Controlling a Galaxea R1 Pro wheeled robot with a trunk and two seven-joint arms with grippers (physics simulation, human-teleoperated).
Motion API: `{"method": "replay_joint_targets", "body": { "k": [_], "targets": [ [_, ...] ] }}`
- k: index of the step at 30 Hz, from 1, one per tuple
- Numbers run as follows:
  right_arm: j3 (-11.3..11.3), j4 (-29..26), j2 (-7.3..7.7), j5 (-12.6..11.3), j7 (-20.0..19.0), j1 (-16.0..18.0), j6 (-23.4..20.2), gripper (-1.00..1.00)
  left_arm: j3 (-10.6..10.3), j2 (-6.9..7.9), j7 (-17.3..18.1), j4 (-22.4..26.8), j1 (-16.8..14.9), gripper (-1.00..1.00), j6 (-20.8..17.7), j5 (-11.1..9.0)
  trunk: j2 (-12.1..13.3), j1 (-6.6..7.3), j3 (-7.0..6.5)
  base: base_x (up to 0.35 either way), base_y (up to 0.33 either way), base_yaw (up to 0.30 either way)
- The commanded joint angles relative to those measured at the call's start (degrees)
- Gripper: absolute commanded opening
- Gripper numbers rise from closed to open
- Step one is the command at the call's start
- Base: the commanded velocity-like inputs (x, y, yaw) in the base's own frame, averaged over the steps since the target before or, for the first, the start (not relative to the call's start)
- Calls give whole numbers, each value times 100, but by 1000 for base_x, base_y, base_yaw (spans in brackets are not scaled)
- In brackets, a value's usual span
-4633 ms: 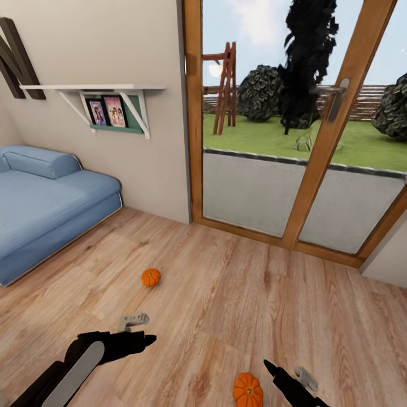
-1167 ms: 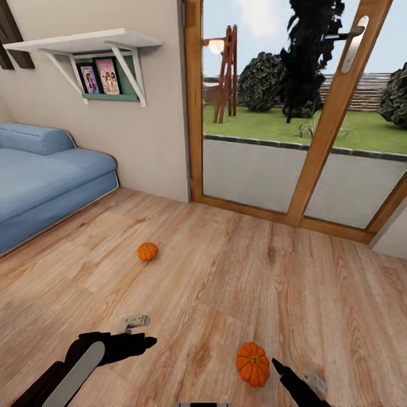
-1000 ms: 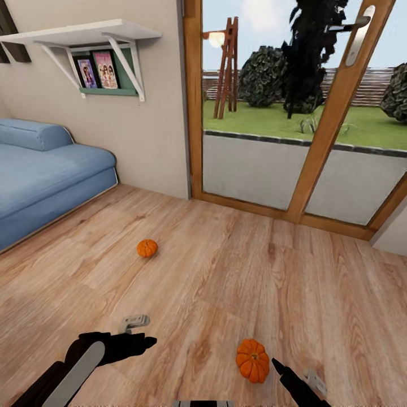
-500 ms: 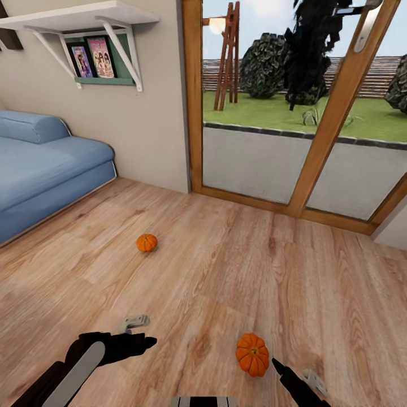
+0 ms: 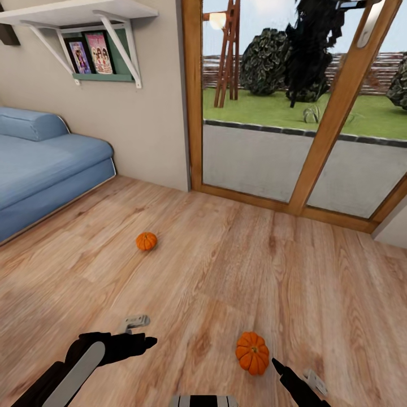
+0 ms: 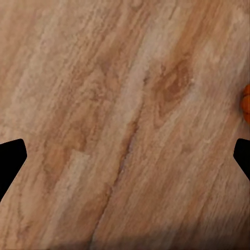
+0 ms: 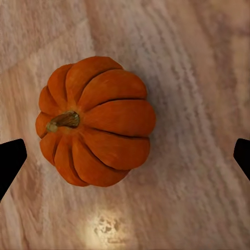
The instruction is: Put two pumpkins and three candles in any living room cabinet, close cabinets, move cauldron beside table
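You are at the first step of the task: collecting the pumpkins from the wooden floor (image 5: 294, 282). The near pumpkin (image 5: 252, 353) lies on the floor just beside the right gripper (image 5: 275, 363), a little to its left. In the right wrist view this pumpkin (image 7: 96, 121) sits between the two fingertips, which stand wide apart at the edges of the picture and hold nothing. The far pumpkin (image 5: 146, 241) lies alone on the floor further away, to the left, between the blue sofa (image 5: 39, 169) and the glass door (image 5: 294, 113). The left gripper (image 5: 144, 341) hangs over bare floor; its jaws also stand wide and are empty.

I judge that your next move is to lower the right gripper until the fingers pass both sides of the ribbed body, then close. The pumpkin is round, so it may roll if one finger touches first; please come down centred
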State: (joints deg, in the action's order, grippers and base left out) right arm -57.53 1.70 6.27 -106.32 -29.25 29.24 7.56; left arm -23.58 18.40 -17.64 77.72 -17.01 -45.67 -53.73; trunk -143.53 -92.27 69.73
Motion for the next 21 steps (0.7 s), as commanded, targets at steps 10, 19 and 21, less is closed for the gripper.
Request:
{"method": "replay_joint_targets", "body": {
  "k": [10, 19, 21],
  "targets": [
    [-49, 15, -3, -37, -28, 3, 9, 100, -15, 5, -60, 1, -4, 100, -3, -59, -2, 0, 4, 125, 0, 0],
    [-48, 14, -3, -37, -28, 3, 9, 100, -43, 5, -58, -2, -4, 100, -3, -66, -2, 0, 4, 111, 32, 0],
    [-48, 15, -3, -37, -28, 3, 9, 100, -47, 5, -56, -2, -4, 100, -3, -67, -2, 0, 4, 32, 13, 0]
  ]
}}
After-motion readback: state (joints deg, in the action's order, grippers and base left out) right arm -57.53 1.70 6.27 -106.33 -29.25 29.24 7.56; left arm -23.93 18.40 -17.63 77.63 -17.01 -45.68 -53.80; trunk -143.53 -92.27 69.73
